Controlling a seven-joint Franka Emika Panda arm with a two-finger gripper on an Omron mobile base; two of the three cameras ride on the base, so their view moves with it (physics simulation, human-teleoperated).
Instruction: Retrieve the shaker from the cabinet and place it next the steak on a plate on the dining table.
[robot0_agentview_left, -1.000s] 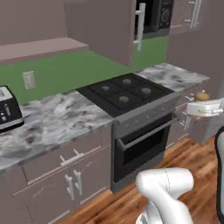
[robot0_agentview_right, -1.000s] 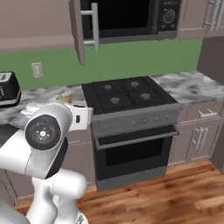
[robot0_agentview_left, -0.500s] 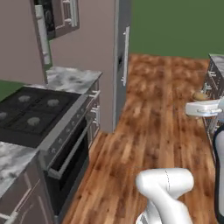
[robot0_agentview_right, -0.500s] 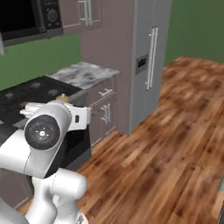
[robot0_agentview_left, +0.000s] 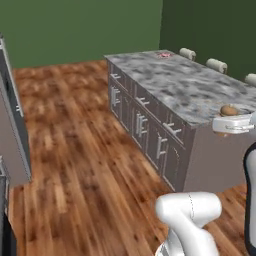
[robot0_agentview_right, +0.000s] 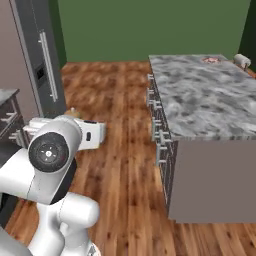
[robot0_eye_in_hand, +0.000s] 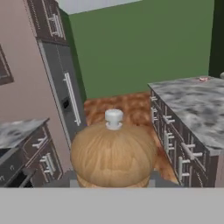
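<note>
My end effector (robot0_eye_in_hand: 113, 183) clamped on shaker (robot0_eye_in_hand: 113, 153), facing the dining worktop (robot0_agentview_right: 210, 100); should keep it upright w/ steady approach toward steak (robot0_agentview_right: 210, 59)

I am holding the shaker (robot0_eye_in_hand: 113, 154) in my gripper (robot0_eye_in_hand: 112, 181); ahead to my right the dining table (robot0_eye_in_hand: 197, 105) is standing, the steak (robot0_eye_in_hand: 203, 79) lying at its far end, the fridge (robot0_eye_in_hand: 65, 94) ahead left

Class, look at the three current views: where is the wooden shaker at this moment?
The shaker sits between the gripper's fingers, large at the bottom centre of the hand view. In the left base view it shows at the right edge, above the near corner of the dining table.
</note>
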